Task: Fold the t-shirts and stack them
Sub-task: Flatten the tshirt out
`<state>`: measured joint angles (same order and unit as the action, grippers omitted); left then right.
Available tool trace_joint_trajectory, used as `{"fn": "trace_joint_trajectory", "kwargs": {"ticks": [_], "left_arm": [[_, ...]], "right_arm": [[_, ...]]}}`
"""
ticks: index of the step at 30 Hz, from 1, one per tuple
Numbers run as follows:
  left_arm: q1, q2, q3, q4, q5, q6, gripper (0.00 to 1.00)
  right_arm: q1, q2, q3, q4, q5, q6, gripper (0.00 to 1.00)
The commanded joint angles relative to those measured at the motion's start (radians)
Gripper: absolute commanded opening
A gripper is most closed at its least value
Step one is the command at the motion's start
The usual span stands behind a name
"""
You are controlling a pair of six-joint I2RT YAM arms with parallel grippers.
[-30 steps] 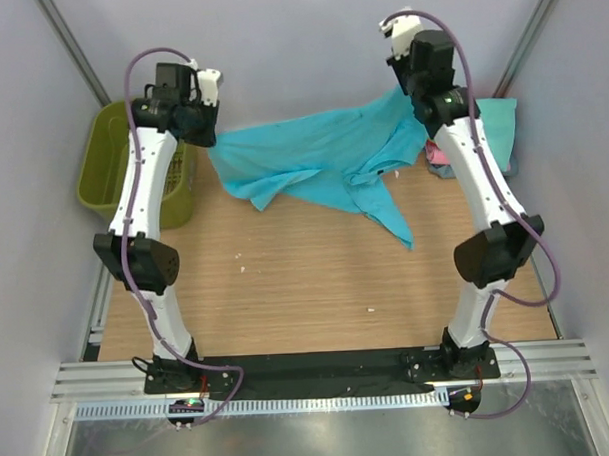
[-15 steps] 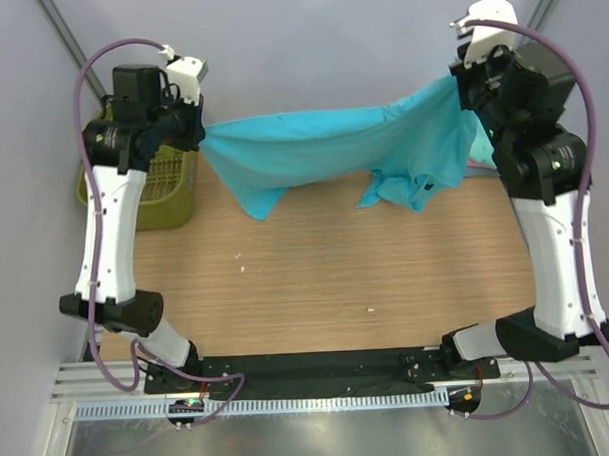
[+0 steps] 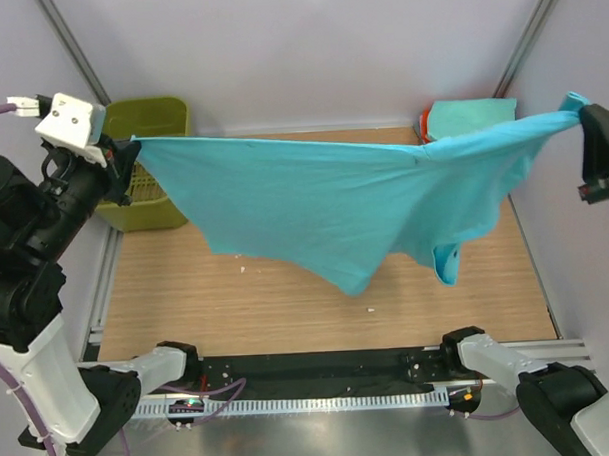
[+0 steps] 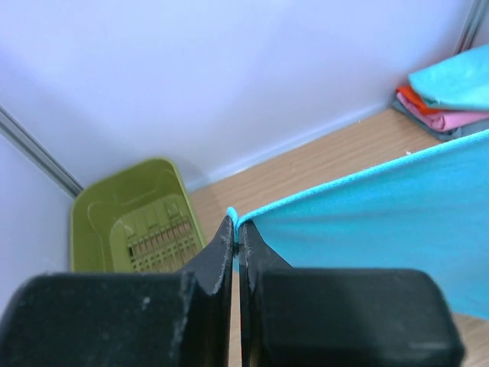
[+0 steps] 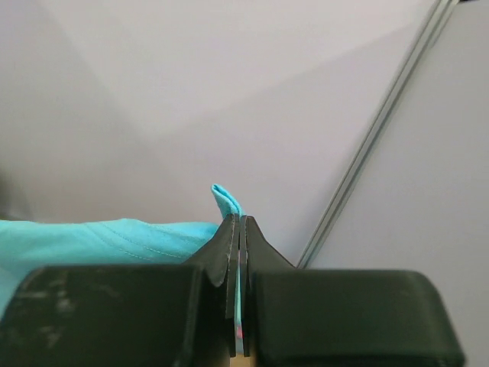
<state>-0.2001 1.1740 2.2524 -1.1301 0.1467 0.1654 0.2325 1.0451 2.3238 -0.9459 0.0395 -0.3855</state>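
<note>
A bright turquoise-blue t-shirt hangs stretched in the air across the table. My left gripper is shut on its left corner, high by the left wall; the pinched edge shows in the left wrist view. My right gripper is shut on its right corner, high by the right wall; a cloth tip pokes above the jaws in the right wrist view. The shirt's lower part sags toward the table. A stack of folded shirts, mint-teal on top with orange-red, pink and grey-blue below, lies at the back right.
An olive-green slotted basket stands at the back left, just behind my left gripper, also in the left wrist view. The wooden table lies below the hanging shirt. Grey walls close in on three sides.
Both arms have risen and spread outward to the side walls. The turquoise shirt has gone from partly bunched near the table to pulled wide and lifted off it.
</note>
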Motion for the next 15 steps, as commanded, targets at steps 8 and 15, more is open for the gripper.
{"fn": "trace_joint_trajectory", "kwargs": {"ticks": [8,15], "left_arm": [[0.005,0.091,0.081,0.095,-0.058,0.074,0.00],[0.005,0.114,-0.187,0.101,-0.121,0.227,0.00]], "right_arm": [[-0.058,0.092,0.109,0.064,-0.012,-0.074,0.01],[-0.058,0.044,-0.342,0.134,0.020,-0.177,0.01]]}}
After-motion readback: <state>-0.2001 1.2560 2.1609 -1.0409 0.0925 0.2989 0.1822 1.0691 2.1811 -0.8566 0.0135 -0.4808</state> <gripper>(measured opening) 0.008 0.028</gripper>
